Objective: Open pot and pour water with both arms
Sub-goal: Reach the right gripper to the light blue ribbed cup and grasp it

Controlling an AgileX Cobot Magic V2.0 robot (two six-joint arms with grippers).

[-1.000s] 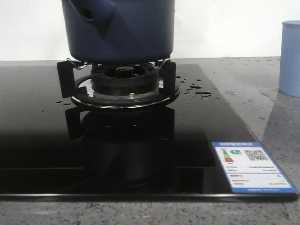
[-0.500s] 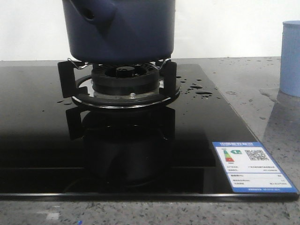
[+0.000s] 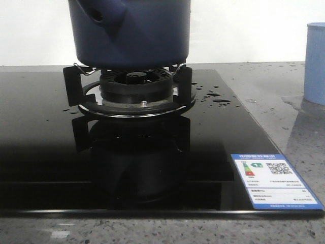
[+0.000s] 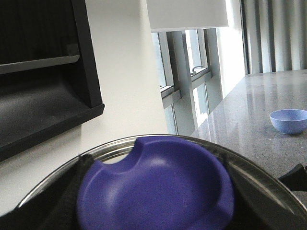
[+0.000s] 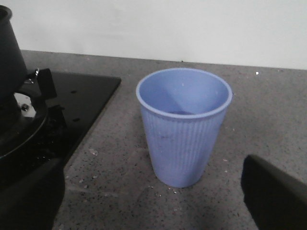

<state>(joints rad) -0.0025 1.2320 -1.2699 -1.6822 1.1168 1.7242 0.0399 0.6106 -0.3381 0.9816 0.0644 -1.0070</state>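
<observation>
The dark navy pot [image 3: 132, 35] stands on the gas burner [image 3: 134, 86], its handle socket [image 3: 101, 12] at the upper left; its top is cut off by the frame. Water [image 3: 218, 99] lies as small drops on the black hob right of the burner. In the left wrist view my left gripper [image 4: 158, 213] is shut on the pot lid's purple-blue knob [image 4: 158, 187], and the lid's metal rim [image 4: 249, 165] is held up in the air. My right gripper [image 5: 153, 206] is open low over the counter. Its dark fingers [image 5: 276, 196] flank the pale blue ribbed cup [image 5: 184, 127].
The black glass hob [image 3: 40, 142] carries a blue-edged label [image 3: 271, 180] at its front right. The cup [image 3: 316, 61] stands on the grey counter right of the hob. A blue bowl [image 4: 289, 120] sits far off on the counter. The pot's edge shows in the right wrist view [image 5: 8, 38].
The front view has shifted by a few pixels. The pot stays on the burner and the drops lie as before.
</observation>
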